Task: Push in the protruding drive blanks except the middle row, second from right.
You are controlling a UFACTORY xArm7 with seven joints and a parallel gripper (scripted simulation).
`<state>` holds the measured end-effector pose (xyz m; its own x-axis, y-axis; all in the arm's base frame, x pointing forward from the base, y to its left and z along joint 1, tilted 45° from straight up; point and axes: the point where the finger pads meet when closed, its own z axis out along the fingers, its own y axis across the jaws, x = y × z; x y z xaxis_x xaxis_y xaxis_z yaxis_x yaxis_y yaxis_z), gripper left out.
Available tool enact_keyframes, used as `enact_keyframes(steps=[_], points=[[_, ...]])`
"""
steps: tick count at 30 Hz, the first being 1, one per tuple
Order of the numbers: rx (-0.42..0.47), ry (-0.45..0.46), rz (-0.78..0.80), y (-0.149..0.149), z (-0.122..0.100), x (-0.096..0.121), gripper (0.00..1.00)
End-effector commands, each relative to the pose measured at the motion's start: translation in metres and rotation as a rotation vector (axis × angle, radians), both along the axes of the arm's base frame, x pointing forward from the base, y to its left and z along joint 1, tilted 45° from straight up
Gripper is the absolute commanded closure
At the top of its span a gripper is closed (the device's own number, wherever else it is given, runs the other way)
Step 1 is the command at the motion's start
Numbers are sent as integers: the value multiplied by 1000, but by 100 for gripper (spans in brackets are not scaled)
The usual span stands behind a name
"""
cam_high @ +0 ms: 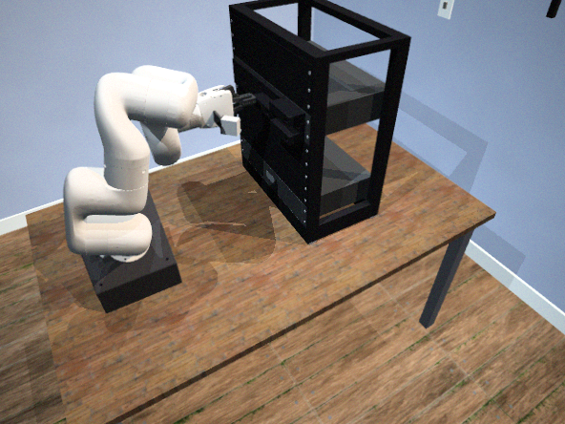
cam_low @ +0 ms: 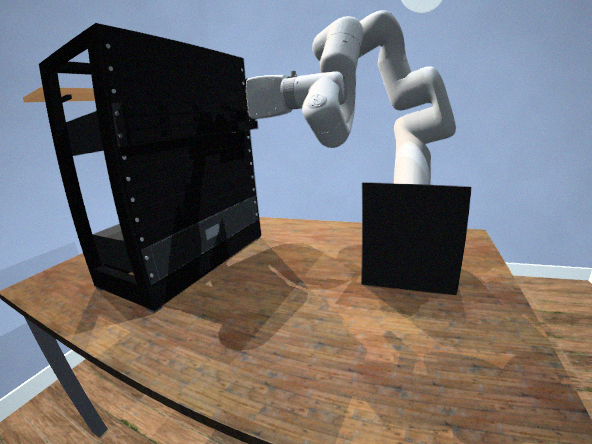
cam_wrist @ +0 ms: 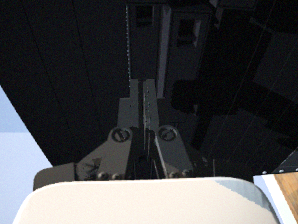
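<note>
The black rack (cam_high: 315,115) stands on the wooden table, and the storage chassis front (cam_high: 272,124) faces my arm. Two dark drive blanks stand out from that front, one (cam_high: 286,109) above the other (cam_high: 289,130). The front is too dark to make out the other blanks. My gripper (cam_high: 249,101) is shut and empty, level with the upper part of the chassis front, its tips pointing at it. In the wrist view the closed fingers (cam_wrist: 144,87) lie just before dark blank faces (cam_wrist: 186,31). I cannot tell whether they touch. The rack also shows in the exterior view (cam_low: 165,170), with the gripper (cam_low: 250,121) at its front edge.
My arm's black base block (cam_high: 129,267) sits on the table's left part and also shows in the exterior view (cam_low: 415,237). A grey panel (cam_high: 286,196) runs along the rack's lower front. The table edge (cam_high: 482,215) lies close behind the rack's right side.
</note>
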<state>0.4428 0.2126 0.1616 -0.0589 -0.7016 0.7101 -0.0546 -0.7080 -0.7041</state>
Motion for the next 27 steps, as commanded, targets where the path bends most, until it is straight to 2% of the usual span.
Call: enact_keyframes(steps=[1,4,17,27], points=[[4,-1,0,3,1,-25,100],[4,-1,1,3,1,-33,100],[4,-1,0,2,1,-38,100],[4,-1,0,-19,7,-40,100]])
